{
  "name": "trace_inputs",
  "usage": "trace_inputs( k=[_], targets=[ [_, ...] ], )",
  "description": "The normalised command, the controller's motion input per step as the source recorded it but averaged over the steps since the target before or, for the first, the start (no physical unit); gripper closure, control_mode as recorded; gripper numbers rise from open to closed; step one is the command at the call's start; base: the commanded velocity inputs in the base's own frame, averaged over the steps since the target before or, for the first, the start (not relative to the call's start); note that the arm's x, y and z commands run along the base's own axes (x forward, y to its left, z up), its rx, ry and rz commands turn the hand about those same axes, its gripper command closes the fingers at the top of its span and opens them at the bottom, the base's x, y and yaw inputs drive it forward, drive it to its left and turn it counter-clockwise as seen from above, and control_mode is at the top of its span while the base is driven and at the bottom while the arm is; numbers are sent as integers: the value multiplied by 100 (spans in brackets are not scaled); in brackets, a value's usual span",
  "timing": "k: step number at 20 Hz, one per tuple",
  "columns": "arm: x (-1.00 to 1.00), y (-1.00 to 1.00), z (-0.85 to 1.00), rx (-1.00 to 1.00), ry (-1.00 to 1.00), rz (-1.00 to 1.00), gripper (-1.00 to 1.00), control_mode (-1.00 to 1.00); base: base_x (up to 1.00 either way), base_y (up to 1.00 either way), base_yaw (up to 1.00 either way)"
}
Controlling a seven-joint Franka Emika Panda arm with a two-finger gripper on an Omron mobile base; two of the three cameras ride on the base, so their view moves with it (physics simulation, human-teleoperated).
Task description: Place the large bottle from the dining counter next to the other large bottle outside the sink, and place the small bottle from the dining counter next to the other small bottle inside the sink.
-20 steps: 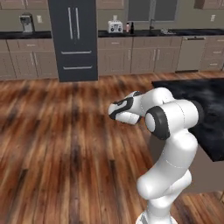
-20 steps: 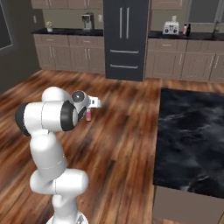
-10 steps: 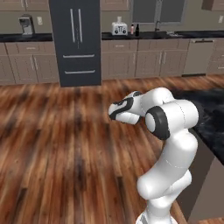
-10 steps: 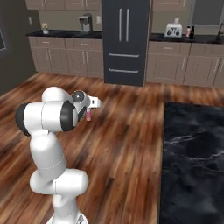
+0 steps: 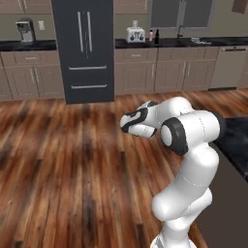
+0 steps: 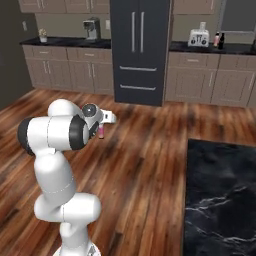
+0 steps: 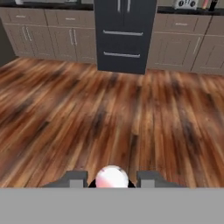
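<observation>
Folding at chest height, tool point(image 7: 112, 183) clamped on small pink bottle point(image 6: 101, 131), above wood floor point(image 7: 109, 113)

Three views, all facing the fridge point(image 5: 83, 48).
We look from behind the arm, left and right, across the floor point(image 6: 145, 160) at the fridge; both share it and the toaster point(image 5: 134, 34). Our hand view sits low, nearer.

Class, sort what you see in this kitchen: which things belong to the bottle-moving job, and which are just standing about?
Job:
hand, shut on a small pink bottle
dining counter
pink bottle and black bottle on the far worktop

Standing about:
fridge
toaster
coffee machine
</observation>
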Motion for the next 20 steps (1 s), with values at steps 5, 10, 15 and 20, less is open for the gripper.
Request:
trace_inputs(
  k=[5, 10, 15, 20],
  targets=[
    [0, 0, 0, 0, 0, 0, 100, 100, 92, 0, 0],
    [0, 0, 0, 0, 0, 0, 100, 100, 98, 0, 0],
    [0, 0, 0, 0, 0, 0, 100, 100, 99, 0, 0],
    [0, 0, 0, 0, 0, 0, 100, 100, 92, 0, 0]
  ],
)
